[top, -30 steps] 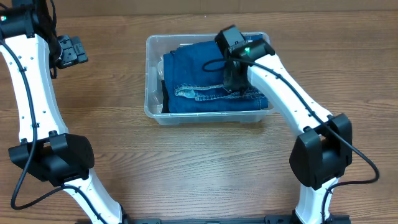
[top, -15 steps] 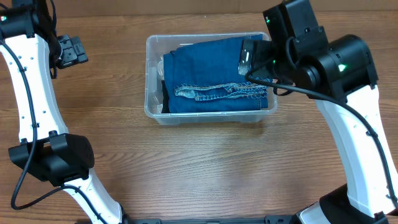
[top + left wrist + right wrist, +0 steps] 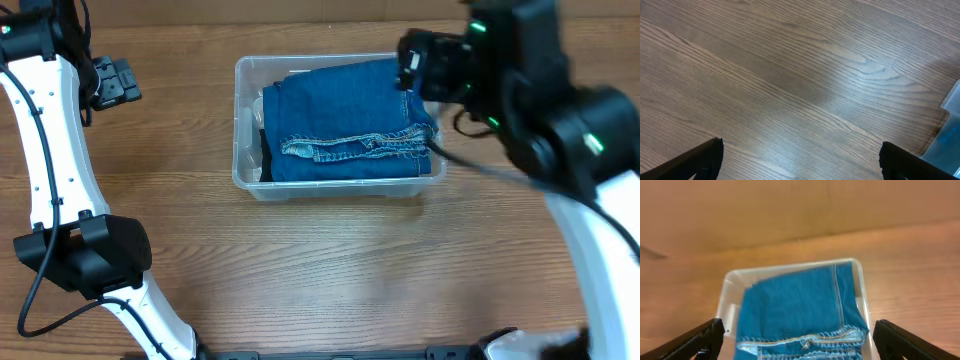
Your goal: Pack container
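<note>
Pincer on my right (image 3: 796, 330) is hanging spread and empty above the clear rectangular plastic tub (image 3: 244, 130), upper middle of the overhead frame. Folded blue denim jeans (image 3: 340, 115) are filling it, so I judge nothing needs gripping. My left pincer (image 3: 800, 150) is hovering spread, upper left, out of the way.
</note>
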`<state>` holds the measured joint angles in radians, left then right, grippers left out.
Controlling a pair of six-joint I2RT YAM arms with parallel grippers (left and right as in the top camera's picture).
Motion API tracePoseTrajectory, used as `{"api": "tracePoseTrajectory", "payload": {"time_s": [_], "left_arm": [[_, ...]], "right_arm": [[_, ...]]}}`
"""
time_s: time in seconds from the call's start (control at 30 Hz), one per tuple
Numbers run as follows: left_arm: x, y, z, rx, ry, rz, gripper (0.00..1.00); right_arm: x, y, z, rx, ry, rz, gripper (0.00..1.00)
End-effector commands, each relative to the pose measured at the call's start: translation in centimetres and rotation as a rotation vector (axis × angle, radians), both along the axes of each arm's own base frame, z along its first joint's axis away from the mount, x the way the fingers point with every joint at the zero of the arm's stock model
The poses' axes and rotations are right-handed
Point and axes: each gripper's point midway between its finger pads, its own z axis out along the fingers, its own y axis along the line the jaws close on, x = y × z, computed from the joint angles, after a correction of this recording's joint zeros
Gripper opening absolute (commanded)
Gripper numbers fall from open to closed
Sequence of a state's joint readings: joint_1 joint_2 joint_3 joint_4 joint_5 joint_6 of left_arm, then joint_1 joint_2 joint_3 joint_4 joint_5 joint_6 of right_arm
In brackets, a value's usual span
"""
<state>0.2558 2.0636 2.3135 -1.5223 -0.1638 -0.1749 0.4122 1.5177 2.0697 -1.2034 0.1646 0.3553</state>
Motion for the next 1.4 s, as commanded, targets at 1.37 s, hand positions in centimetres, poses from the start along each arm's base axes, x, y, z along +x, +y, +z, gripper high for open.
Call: {"api": "tracePoseTrajectory", "payload": {"time_s": [1.37], "left_arm": [[0.0, -0.1, 0.1, 0.004, 0.000, -0.015, 1.00]], "right_arm": [[-11.9, -11.5, -23.7, 0.065, -0.578, -0.139, 1.00]]}}
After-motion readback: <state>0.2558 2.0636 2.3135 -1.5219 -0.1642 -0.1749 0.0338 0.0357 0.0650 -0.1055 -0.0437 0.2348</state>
